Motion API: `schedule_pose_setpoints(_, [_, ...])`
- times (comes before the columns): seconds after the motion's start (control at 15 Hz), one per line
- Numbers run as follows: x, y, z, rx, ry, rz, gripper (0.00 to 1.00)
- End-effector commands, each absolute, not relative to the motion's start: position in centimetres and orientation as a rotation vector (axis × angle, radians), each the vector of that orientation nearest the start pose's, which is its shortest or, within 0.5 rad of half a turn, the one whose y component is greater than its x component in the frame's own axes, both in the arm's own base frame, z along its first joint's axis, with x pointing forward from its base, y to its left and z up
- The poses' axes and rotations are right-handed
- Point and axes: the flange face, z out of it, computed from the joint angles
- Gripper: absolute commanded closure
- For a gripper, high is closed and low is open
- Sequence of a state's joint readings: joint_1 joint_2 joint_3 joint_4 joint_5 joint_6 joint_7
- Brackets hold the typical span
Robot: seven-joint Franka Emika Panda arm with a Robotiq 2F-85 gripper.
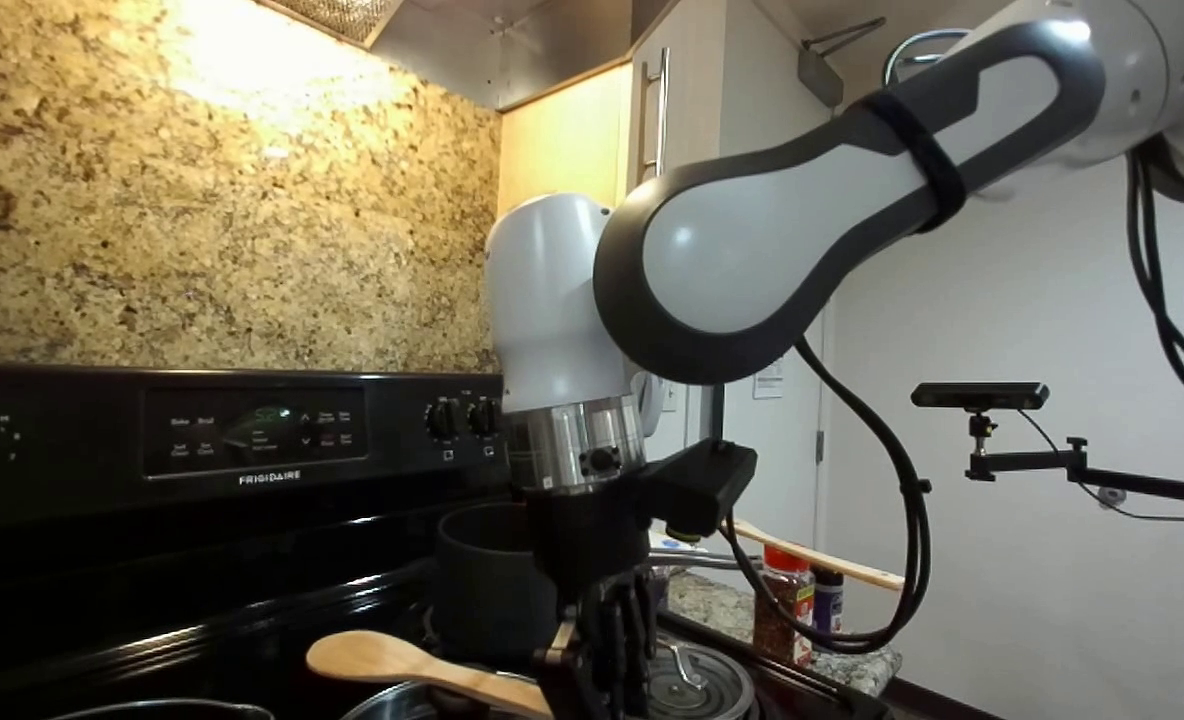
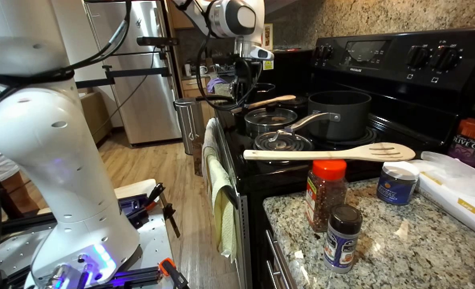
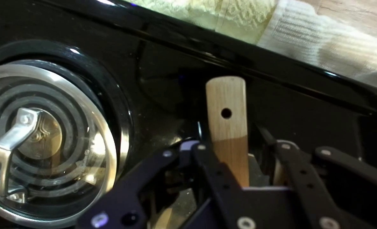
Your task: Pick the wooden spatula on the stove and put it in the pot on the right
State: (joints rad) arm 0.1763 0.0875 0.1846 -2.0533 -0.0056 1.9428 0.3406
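Note:
The wooden spatula lies across the pan on the black stove, its broad oval head at the back and its handle toward the stove's front edge. It also shows in an exterior view. In the wrist view its handle end, with a round hole, passes between my fingers. My gripper is open around the handle, with a gap on each side; it is low over the stove in both exterior views. The dark grey pot stands upright on a back burner, also seen in an exterior view.
A glass-lidded pan is under the spatula. A glass lid with a metal handle lies on a coil burner beside my gripper. A slotted wooden spatula lies near the red-capped jar. Towels hang at the stove front.

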Motion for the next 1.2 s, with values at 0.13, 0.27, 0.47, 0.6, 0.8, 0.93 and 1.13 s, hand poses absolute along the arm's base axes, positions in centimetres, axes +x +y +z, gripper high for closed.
schedule_pose_setpoints(0.13, [51.1, 19.2, 38.4, -3.169, 0.003, 0.288, 0.92])
schedule_pose_setpoints(0.27, [50.9, 18.7, 39.7, -3.169, 0.018, 0.252, 0.92])
schedule_pose_setpoints(0.47, [50.7, 17.3, 42.6, -3.172, 0.057, 0.188, 0.92])
schedule_pose_setpoints(0.6, [50.8, 16.1, 44.5, -3.170, 0.086, 0.160, 0.92])
schedule_pose_setpoints(0.8, [51.4, 13.7, 46.6, -3.161, 0.163, 0.137, 0.92])
schedule_pose_setpoints(0.93, [52.0, 11.2, 47.5, -3.152, 0.244, 0.153, 0.92])
schedule_pose_setpoints(1.13, [52.5, 7.3, 48.3, -3.136, 0.354, 0.245, 0.92])
